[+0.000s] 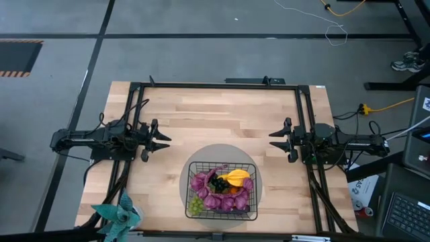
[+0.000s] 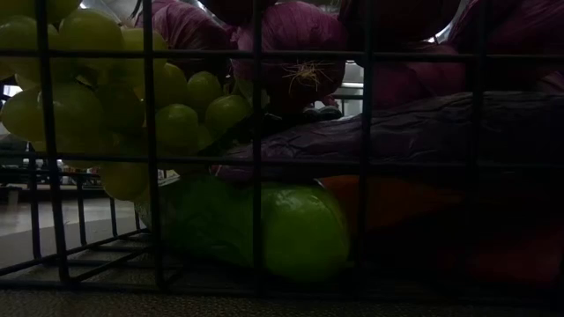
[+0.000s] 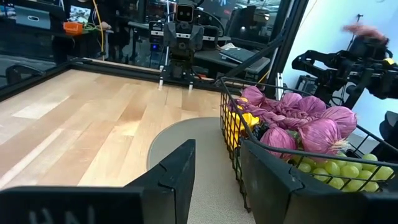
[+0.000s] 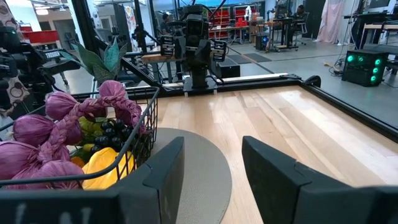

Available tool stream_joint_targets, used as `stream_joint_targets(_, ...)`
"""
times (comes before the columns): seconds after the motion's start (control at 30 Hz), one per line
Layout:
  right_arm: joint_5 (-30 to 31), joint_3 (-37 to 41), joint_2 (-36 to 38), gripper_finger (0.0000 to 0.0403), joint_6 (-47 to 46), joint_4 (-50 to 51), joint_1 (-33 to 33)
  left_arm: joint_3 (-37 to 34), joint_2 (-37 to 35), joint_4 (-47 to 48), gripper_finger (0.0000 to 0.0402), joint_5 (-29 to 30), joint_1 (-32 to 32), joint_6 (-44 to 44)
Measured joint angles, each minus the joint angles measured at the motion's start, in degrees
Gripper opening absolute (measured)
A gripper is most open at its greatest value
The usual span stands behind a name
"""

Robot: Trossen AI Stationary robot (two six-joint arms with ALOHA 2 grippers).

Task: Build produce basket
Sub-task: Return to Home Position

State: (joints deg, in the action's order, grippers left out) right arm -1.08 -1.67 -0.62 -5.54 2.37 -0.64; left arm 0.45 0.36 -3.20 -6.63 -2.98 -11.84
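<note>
Now both arms rest at table (image 1: pixel 201 114) sides: left gripper (image 1: pixel 163 142) spread, empty; right gripper (image 1: pixel 274 140) spread, empty. Between them, off to each one's side, basket (image 1: pixel 190 176) holds heaped produce (image 1: pixel 213 185). Risk: garlic (image 3: pixel 323 127) piled above rim spills if basket jolted.

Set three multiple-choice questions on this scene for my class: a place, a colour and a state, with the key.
1. Where does the basket stand?
A. on the round grey mat
B. on the floor
C. on bare wood

2. What colour are the garlic bulbs on top of the produce?
A. white
B. purple
C. blue

3. How are the left hand and right hand?
A. shut on grapes
B. inside the basket
C. open and empty

Key:
1 A: the mat shows round the basket.
2 B: purple bulbs lie on top.
3 C: both are spread, with nothing held.
</note>
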Motion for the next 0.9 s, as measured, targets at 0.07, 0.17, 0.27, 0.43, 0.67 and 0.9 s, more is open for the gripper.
stream_joint_targets(0.07,0.0,0.0,0.0,0.0165,0.0,0.0,0.0,0.0,0.0,0.0,0.0122,0.0,0.0,0.0)
stream_joint_targets(0.17,0.0,0.0,0.1,0.0165,0.0,0.0,0.1,0.0,0.0,0.0,0.0122,0.0,0.0,0.0)
stream_joint_targets(0.27,0.0,0.0,0.2,0.0165,0.0,-0.1,0.5,0.0,0.0,0.0,0.0122,0.0,0.0,0.0)
stream_joint_targets(0.43,0.0,1.3,0.5,0.0165,0.0,-3.6,0.5,0.0,0.0,-0.1,0.0122,0.0,0.0,0.0)
stream_joint_targets(0.67,0.0,1.3,0.5,0.0165,0.0,-3.3,0.5,0.0,0.0,-0.1,0.0122,0.0,0.0,0.0)
stream_joint_targets(0.9,0.0,1.3,0.5,0.0165,0.0,-3.3,0.5,0.0,0.0,-0.1,0.0122,0.0,0.0,0.0)
